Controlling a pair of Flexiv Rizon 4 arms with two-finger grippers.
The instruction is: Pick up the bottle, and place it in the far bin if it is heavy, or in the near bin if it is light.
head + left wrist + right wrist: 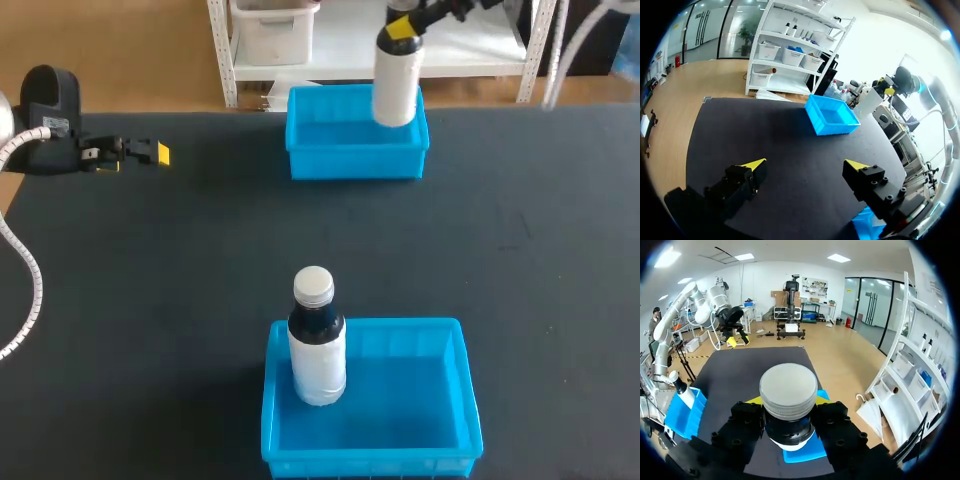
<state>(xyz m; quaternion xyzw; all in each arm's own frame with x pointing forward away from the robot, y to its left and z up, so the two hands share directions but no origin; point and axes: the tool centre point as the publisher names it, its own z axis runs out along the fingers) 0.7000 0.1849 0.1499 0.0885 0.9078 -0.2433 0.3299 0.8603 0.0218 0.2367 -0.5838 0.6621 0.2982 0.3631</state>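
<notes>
Plainly, black tabletop (150,280) beneath near bin (412,412).

Two bottles: held bottle (396,85) in the right claw (402,28), second bottle (318,345) well apart. Two bins: far bin (355,162) beneath it, near bin (400,462) apart.

Table (200,250): flat black top.
Far bin (355,162): blue, open-topped, standing on the table at its far edge, slightly right of the middle.
Near bin (370,466): blue, same kind, at the table's near edge, well apart from the far bin.
</notes>
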